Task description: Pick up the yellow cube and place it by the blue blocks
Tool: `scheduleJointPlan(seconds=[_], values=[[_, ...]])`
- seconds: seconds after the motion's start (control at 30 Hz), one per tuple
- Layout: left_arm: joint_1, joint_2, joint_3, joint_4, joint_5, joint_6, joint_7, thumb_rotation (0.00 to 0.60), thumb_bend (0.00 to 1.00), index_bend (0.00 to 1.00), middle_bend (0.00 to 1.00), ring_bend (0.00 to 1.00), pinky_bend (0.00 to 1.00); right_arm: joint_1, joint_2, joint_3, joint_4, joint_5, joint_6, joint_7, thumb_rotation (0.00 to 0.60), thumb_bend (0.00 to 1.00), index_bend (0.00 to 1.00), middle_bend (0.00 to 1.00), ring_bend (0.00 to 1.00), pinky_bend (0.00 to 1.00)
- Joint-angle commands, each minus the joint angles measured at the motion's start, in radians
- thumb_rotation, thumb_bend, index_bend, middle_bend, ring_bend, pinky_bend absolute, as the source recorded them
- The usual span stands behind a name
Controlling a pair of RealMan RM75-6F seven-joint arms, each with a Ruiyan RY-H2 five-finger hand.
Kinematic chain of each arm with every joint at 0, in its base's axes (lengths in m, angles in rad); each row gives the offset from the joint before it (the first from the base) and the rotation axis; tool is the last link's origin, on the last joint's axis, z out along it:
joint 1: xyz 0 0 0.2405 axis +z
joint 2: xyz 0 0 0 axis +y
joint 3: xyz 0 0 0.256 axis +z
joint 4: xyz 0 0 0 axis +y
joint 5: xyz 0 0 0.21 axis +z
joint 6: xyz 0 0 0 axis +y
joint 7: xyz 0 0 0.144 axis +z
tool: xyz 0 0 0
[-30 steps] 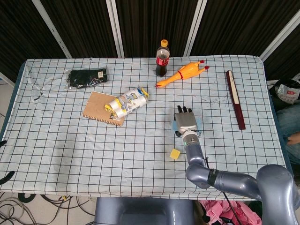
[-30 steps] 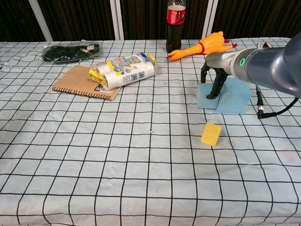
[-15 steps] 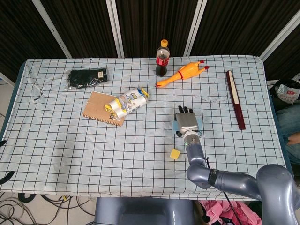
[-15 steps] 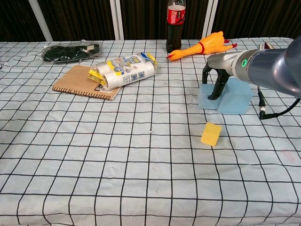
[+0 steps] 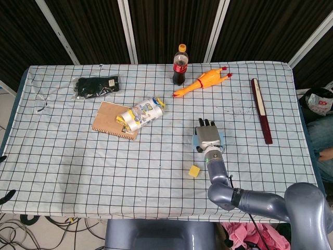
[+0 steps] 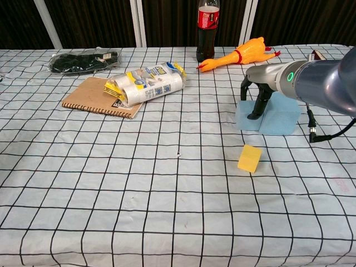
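Observation:
The yellow cube [image 5: 194, 171] [image 6: 249, 158] lies on the checked cloth, free of any hand, a little in front and to the left of the blue blocks [image 5: 221, 137] [image 6: 279, 117]. My right hand [image 5: 207, 134] [image 6: 257, 98] hangs over the blue blocks with its fingers pointing down and their tips touching the left block. It holds nothing. From above, the hand hides most of the blue blocks. My left hand shows only by its fingers, at the left edge of the head view.
A cola bottle [image 5: 180, 65] and a rubber chicken [image 5: 204, 81] stand at the back. A brown notebook [image 5: 107, 119] with a pack of rolls [image 5: 141, 114] on it lies at left, black gloves [image 5: 97, 86] behind. A dark red bar [image 5: 261, 110] lies at right.
My right hand has slid slightly to the right, and the blue blocks under its fingertips have shifted with it. The yellow cube has not moved.

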State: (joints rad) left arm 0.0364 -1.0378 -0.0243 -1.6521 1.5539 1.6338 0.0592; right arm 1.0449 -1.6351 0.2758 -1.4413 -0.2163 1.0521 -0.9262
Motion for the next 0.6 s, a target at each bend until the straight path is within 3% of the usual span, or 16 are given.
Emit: scheduleJointPlan(seconds=[0.03, 0.6], values=[[0.0, 0.0, 0.0, 0.0, 0.001, 0.0, 0.0, 0.6, 0.04, 0.17, 0.06, 0.0, 0.0, 0.0, -0.001, -0.002, 0.0, 0.001, 0.002, 0.0, 0.6, 0.3, 0.41, 0.0, 0.0, 0.09], [0.001, 0.0, -0.001, -0.001, -0.001, 0.002, 0.003, 0.6, 0.04, 0.17, 0.06, 0.0, 0.0, 0.001, -0.001, -0.012, 0.002, 0.006, 0.004, 0.002, 0.6, 0.29, 0.32, 0.0, 0.0, 0.09]])
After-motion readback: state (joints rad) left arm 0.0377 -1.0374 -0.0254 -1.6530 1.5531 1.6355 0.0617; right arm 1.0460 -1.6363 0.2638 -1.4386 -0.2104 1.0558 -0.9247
